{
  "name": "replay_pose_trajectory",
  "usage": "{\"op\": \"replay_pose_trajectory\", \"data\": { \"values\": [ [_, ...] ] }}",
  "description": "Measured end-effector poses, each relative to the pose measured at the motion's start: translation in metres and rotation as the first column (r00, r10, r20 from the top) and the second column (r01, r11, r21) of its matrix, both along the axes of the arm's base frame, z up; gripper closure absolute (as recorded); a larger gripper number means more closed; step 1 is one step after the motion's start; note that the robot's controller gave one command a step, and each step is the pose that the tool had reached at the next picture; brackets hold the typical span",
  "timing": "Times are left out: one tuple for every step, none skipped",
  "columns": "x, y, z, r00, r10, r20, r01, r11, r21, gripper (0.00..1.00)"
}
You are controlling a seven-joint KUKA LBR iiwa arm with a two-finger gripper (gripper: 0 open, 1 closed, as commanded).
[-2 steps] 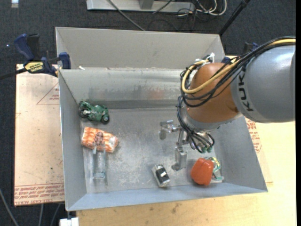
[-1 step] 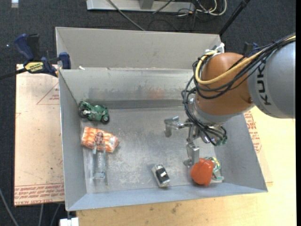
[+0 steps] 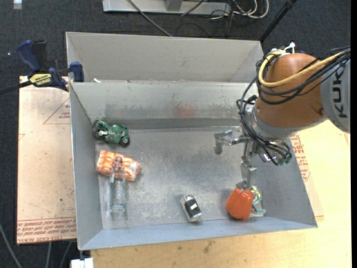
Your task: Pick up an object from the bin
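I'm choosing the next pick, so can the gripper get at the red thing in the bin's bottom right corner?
Probably yes. The gripper hangs just above the red thing, with nothing on top of it. It lies close to the bin's front wall, which could crowd the grasp.

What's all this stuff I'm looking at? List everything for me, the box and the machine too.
Bin: one, grey metal, middle of the view.
Toy motorcycle: one, green, far left of the bin.
Packet: one, orange and white, left side.
Clear plastic piece: one, see-through, near left corner.
Small block: one, black and silver, near wall, centre.
Rounded thing: one, red-orange, near right corner.
End effector: one, grey, beside the rounded thing.
Arm: one, orange-covered, right.
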State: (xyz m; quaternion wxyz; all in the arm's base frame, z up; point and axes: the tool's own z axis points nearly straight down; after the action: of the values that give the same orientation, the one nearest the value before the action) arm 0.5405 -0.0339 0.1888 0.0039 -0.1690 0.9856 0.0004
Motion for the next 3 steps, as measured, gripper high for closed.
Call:
{"op": "replay_pose_trajectory", "data": {
  "values": [
    [-0.035,-0.021,0.017,0.995,0.097,-0.009,-0.097,0.995,-0.005,0.0],
    [-0.044,-0.019,0.0,0.994,0.105,-0.003,-0.105,0.994,-0.001,0.0],
    [-0.042,-0.028,-0.052,0.988,0.151,-0.001,-0.151,0.988,-0.003,0.0]
  ]
}}
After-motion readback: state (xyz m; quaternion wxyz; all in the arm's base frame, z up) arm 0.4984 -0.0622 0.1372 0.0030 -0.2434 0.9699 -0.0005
